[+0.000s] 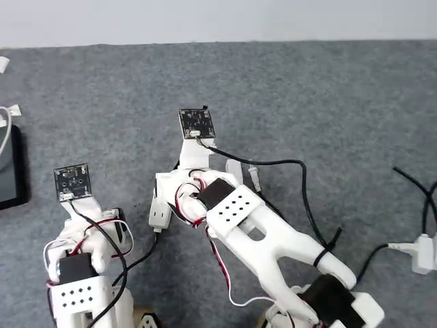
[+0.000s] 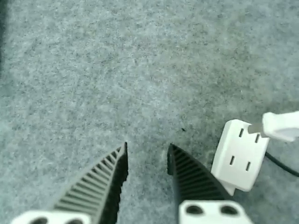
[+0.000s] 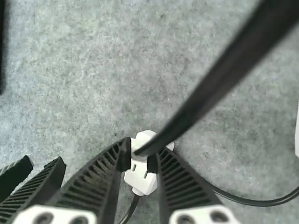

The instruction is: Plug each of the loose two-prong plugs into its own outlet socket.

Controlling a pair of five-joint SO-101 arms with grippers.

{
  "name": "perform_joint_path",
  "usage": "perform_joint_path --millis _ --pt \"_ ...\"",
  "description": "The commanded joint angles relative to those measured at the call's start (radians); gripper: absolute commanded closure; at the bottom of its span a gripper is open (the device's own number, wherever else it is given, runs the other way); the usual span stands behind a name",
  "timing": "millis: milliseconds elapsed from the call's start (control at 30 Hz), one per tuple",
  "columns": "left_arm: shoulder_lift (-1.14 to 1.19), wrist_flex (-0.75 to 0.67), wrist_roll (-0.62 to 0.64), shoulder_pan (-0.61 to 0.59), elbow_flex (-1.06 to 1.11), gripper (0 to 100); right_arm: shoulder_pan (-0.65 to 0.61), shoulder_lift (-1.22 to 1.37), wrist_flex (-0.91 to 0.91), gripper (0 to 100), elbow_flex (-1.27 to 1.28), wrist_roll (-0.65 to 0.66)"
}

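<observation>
Right pincer [image 3: 138, 156] pinched on white plug [image 3: 148, 139]. Plug touching outlet block [image 3: 140, 179] just past pincer tips; seated or not, cannot tell. Left pincer [image 2: 147, 156] spread, gripping nothing, outlet block just beside it. Second white plug [image 1: 423, 253] with black cord [image 1: 372, 258] well apart from both pincers, on grey carpet [image 1: 328, 96].

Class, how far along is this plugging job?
Done: no plug clearly seated. In hand: the right gripper pinches a white two-prong plug with a black cable at the white socket block, whose visible slots are empty. Remaining: what looks like another white plug lies loose elsewhere; the left gripper is open.
</observation>
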Motion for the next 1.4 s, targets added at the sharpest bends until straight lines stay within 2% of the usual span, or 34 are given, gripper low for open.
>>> perform_joint_path --millis 0,100,267,367,633,1000,1367 --pt "0.005 -0.038 0.031 -0.006 -0.064 92 0.008 -0.005 -0.019 99.1 -0.017 -0.017" --pt "0.106 -0.051 0.04 -0.006 -0.097 92 0.008 -0.005 -0.021 99.1 -0.017 -0.028" --pt "0.439 -0.13 0.038 -0.008 -0.216 92 0.008 -0.004 -0.022 99.1 -0.017 -0.029" --pt "0.555 -0.138 0.029 -0.008 -0.272 92 0.012 -0.004 -0.033 99.1 -0.012 -0.048" --pt "0.565 -0.152 0.009 -0.008 -0.271 92 0.013 0.114 -0.022 99.1 -0.068 -0.049" --pt "0.565 -0.152 0.006 -0.008 -0.269 92 0.013 0.128 -0.021 99.1 -0.068 -0.04" --pt "0.566 -0.152 0.006 -0.008 -0.269 92 -0.002 0.214 0.088 99.1 -0.186 0.064"
